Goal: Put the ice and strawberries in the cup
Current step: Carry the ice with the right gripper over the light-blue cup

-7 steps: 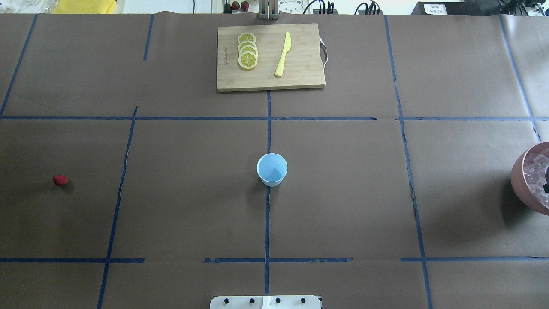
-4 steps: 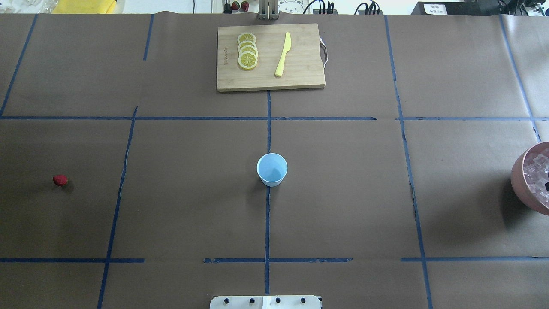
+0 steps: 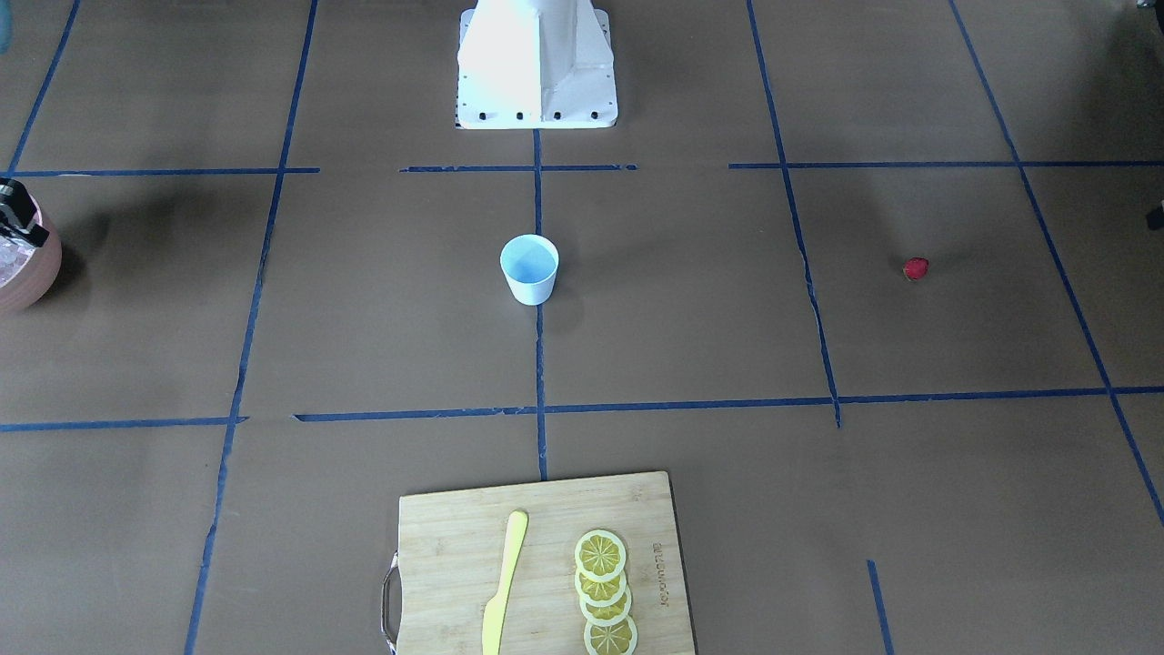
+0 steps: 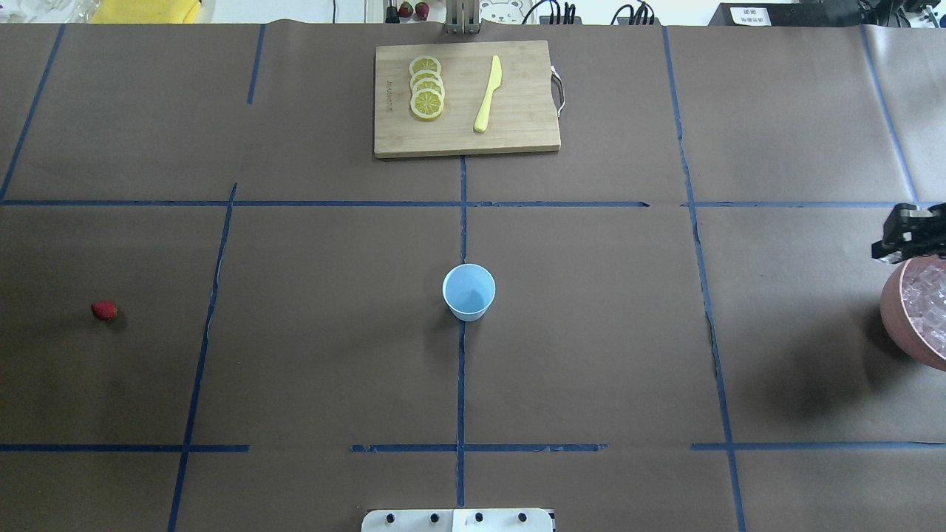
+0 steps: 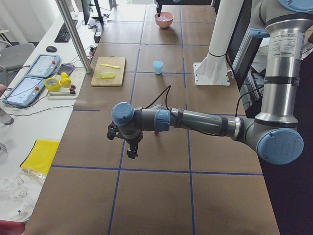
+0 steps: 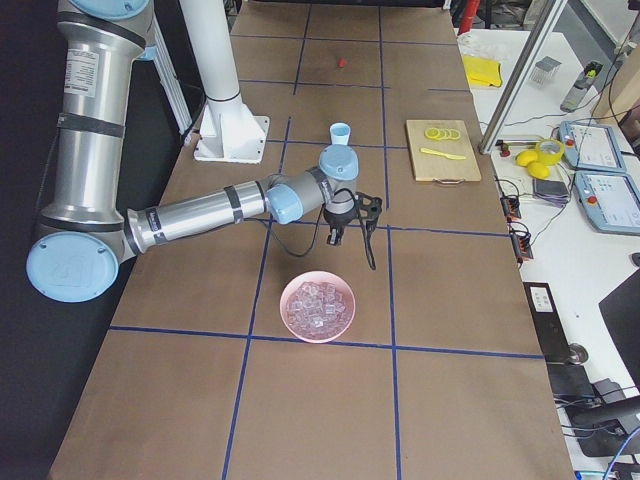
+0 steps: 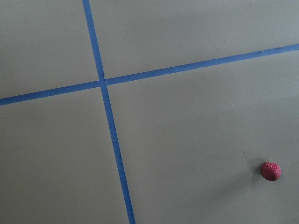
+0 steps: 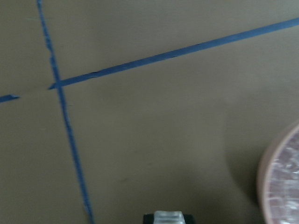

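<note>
Right end effector pinches one small, clear, whitish ice cube between its tips.

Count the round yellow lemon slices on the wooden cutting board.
4 lemon slices, overlapping in one row on the wooden cutting board beside the pale yellow knife; more could hide underneath.

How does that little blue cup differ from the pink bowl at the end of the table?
The cup is pale blue; the bowl is pink. The cup is smaller and tapered, the bowl wider and rounded. The cup looks empty, while the bowl is full of ice. Both stand upright and open-topped on the brown table.
</note>
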Tool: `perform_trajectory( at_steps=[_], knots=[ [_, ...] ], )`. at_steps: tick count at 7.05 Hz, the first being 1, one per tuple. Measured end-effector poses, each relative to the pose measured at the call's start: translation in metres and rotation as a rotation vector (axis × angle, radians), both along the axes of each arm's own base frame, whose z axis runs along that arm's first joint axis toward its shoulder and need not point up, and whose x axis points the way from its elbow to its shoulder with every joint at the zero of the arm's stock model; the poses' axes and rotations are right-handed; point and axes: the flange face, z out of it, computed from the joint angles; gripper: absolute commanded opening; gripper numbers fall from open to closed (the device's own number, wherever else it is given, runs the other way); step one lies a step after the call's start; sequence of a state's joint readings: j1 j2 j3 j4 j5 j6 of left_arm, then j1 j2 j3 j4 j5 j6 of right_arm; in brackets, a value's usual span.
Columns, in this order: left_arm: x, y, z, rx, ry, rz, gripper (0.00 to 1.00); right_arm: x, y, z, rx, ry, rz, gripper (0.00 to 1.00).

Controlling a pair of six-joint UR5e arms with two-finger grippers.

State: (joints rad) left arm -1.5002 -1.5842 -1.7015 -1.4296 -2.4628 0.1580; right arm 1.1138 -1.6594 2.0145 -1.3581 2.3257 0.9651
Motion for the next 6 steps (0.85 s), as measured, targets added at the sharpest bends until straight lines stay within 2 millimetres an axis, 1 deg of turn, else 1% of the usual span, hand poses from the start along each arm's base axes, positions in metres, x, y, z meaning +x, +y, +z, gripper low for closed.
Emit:
perform_trajectory(
  at_steps=[1,2,3,4,5,6],
  knots=[
    [0.001,0.000,-0.003,0.003,0.014,0.000,1.00,-0.056,-0.009,-0.055,-0.037,-0.057,0.016,0.00],
    [0.001,0.001,-0.005,0.005,0.021,0.000,1.00,-0.122,-0.007,-0.109,-0.082,-0.099,0.030,0.01],
    [0.001,0.001,-0.006,0.006,0.024,0.000,1.00,-0.188,0.001,-0.158,-0.120,-0.131,0.053,0.01],
    [0.001,0.001,-0.006,0.006,0.028,0.000,1.00,-0.247,0.007,-0.199,-0.153,-0.155,0.081,0.03],
    [0.002,0.002,-0.007,0.007,0.034,0.000,1.00,-0.301,0.013,-0.232,-0.179,-0.167,0.104,0.03],
    [0.002,0.002,-0.008,0.007,0.037,0.000,1.00,-0.340,0.020,-0.254,-0.187,-0.170,0.115,0.13]
  ],
)
